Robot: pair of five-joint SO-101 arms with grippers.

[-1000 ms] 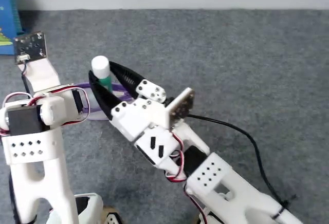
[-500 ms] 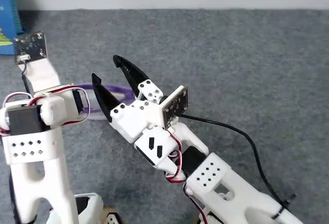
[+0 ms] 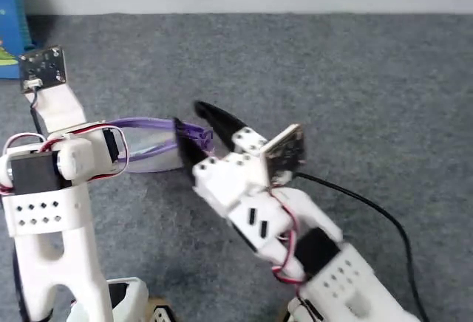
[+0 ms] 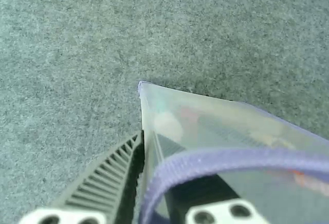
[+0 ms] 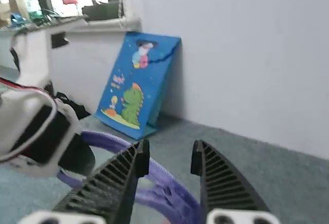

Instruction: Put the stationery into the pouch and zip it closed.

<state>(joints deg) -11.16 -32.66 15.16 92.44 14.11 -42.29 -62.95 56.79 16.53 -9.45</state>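
Observation:
A clear pouch (image 3: 151, 152) with a purple zip rim is held up above the grey carpet at the left. My left gripper (image 4: 146, 147) is shut on the pouch's wall (image 4: 221, 126), one finger on each side, and blurred items show through the plastic. In the high view the left arm's white body (image 3: 52, 167) covers that grip. My right gripper (image 3: 186, 113) hovers over the pouch's right end, open, with nothing between its fingers. In the right wrist view the right gripper (image 5: 169, 152) stands just above the purple rim (image 5: 164, 183).
A blue picture book (image 3: 11, 34) leans against the wall at the far left, also seen behind the pouch (image 5: 139, 90). A black cable (image 3: 369, 204) trails from the right arm. Bare grey carpet (image 3: 355, 78) spreads to the right and back.
One second ago the right gripper held a white-capped green stick over the pouch. It let go of the stick, then shifted right and its fingers narrowed. The left arm has kept still.

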